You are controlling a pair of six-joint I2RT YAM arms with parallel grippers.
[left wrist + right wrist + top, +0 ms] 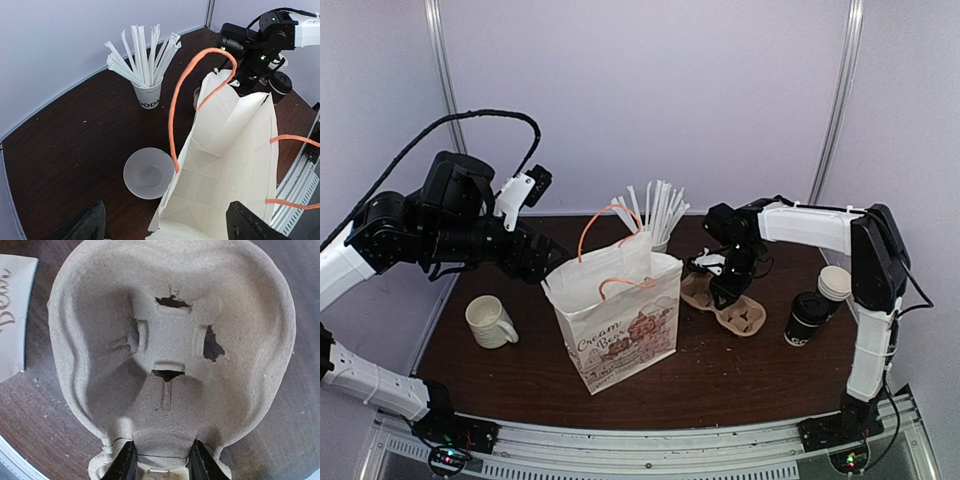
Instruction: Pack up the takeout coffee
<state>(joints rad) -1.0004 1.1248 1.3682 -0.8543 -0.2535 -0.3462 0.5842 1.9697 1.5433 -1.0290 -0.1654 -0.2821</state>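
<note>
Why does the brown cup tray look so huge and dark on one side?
Right wrist view: the camera sits close above the cup tray, so it fills the picture, its left hollow in shadow, the fingers cut off at the bottom edge. Top external view: the cup tray looks small and evenly lit.

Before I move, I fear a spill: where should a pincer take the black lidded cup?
Grip the black cup by its paper wall just under the lid, level, from its near side. It stands upright; a white cup stands close behind it and the cup carrier lies to its left.
</note>
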